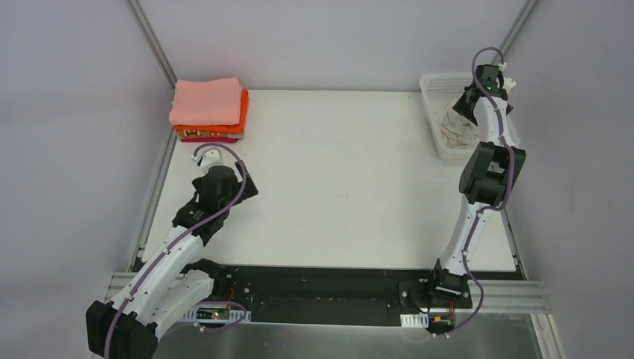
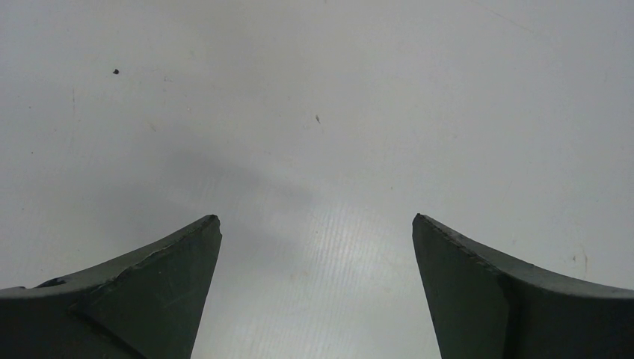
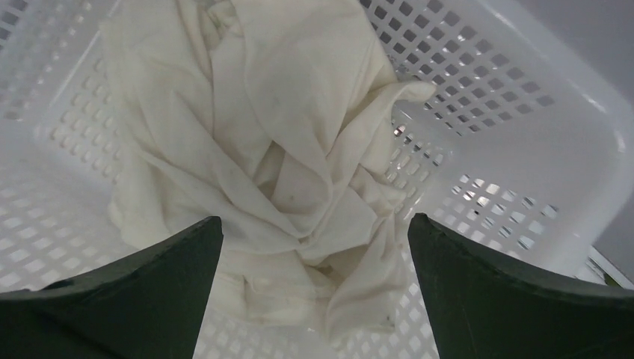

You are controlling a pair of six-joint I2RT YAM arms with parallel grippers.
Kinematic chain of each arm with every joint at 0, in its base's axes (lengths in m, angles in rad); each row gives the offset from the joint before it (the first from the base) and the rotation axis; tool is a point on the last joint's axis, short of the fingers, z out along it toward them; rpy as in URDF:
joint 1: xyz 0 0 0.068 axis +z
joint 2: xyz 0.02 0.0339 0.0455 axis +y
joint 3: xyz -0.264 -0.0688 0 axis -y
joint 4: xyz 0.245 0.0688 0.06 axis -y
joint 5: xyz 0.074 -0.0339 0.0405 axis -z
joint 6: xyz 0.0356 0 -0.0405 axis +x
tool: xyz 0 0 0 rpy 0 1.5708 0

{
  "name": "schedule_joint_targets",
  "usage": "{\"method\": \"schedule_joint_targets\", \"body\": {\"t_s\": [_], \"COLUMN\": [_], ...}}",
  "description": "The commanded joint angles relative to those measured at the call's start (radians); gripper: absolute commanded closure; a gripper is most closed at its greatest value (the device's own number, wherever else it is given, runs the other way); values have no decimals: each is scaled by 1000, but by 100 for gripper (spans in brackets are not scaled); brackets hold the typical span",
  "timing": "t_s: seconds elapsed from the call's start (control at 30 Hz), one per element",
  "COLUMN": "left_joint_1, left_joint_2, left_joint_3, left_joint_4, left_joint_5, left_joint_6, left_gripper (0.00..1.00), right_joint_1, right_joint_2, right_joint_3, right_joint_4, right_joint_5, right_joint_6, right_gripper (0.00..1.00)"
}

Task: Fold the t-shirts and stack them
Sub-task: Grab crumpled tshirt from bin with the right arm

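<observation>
A cream-white t-shirt (image 3: 277,149) lies crumpled inside the white lattice basket (image 3: 508,142) at the table's back right; it also shows in the top view (image 1: 457,129). My right gripper (image 3: 314,224) hangs open just above the shirt, fingers apart on either side of the cloth, holding nothing. At the back left stands a stack of folded shirts: salmon-pink (image 1: 205,101) on top, bright orange (image 1: 241,120) under it, a magenta edge (image 1: 209,139) at the bottom. My left gripper (image 2: 316,224) is open and empty over bare table, just in front of the stack.
The basket (image 1: 431,105) stands against the back right corner by the wall. Metal frame rails run along the left edge (image 1: 153,187) and the right edge of the white table (image 1: 344,187).
</observation>
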Motion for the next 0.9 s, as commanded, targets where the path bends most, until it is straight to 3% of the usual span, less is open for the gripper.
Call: {"method": "schedule_joint_targets", "body": {"t_s": [0.0,0.37,0.43,0.63,0.67,0.87], "left_joint_1": [-7,-7,-7,-7,-7,-7], "left_joint_2": [20,66,64,36,25,-69], "left_joint_3": [44,60,59,56,52,23], "left_joint_4": [30,34,34,33,34,31], "left_joint_5": [-40,-42,-42,-29,-28,-18], "left_joint_6": [25,17,17,20,20,16], "left_gripper": [0,0,0,0,0,0], "right_joint_1": [-26,-33,-36,-56,-57,-60], "right_joint_2": [85,239,243,170,148,-24], "right_joint_3": [86,112,119,109,102,59], "right_joint_4": [-6,21,12,24,31,79], "right_joint_5": [-62,-145,-185,-316,-330,-399], "right_joint_6": [-14,-21,-18,10,16,21], "right_gripper": [1,4,17,96,100,100]}}
